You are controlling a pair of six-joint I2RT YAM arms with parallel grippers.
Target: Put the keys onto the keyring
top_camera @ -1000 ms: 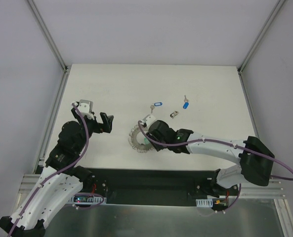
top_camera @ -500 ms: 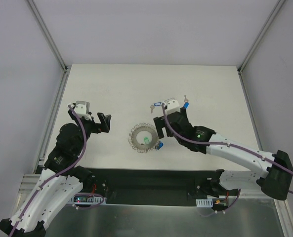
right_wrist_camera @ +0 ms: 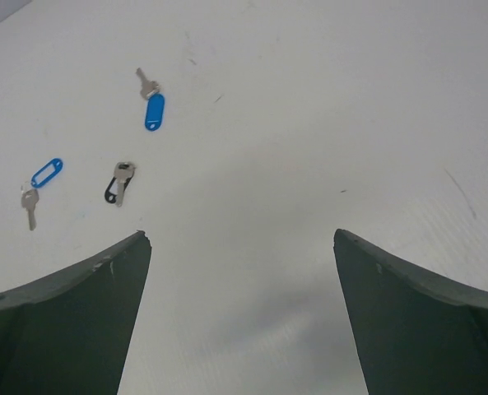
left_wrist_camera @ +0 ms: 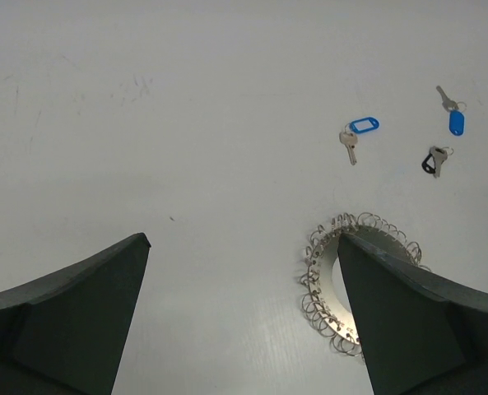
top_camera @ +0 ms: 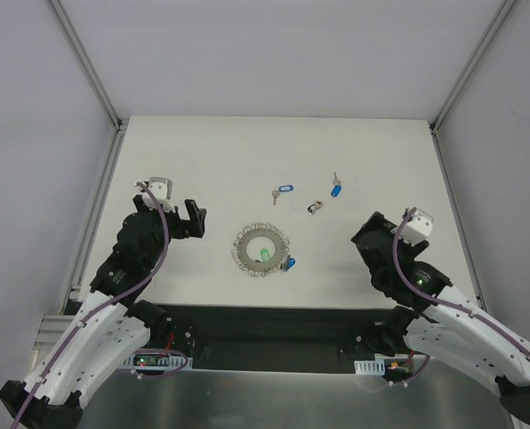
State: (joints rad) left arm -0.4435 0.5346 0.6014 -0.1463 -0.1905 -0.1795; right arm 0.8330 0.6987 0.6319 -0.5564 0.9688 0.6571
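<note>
Overhead, bench: the white bench [top_camera: 202, 161] carries everything.
Keyring: the keyring [top_camera: 262, 252] lies flat near the middle, between the two arms.
Rim key: the blue-tagged rim key [top_camera: 290, 264] touches the ring's near-right edge; whether it is threaded on cannot be told.
Loose keys: the hollow-tag key [top_camera: 283, 191], dark-tag key [top_camera: 314, 207] and solid-blue key [top_camera: 335, 188] lie beyond the ring, apart from it.
Left gripper: the left gripper [top_camera: 191, 222] sits left of the ring, not touching it.
Right gripper: the right gripper [top_camera: 365, 243] sits well to the ring's right.
Left wrist view: the gripper is released and empty; one finger [left_wrist_camera: 408, 321] hides part of the ring, and the three loose keys lie past it.
Right wrist view: the gripper is released and empty over bare bench, with the three loose keys ahead to the left.
</note>
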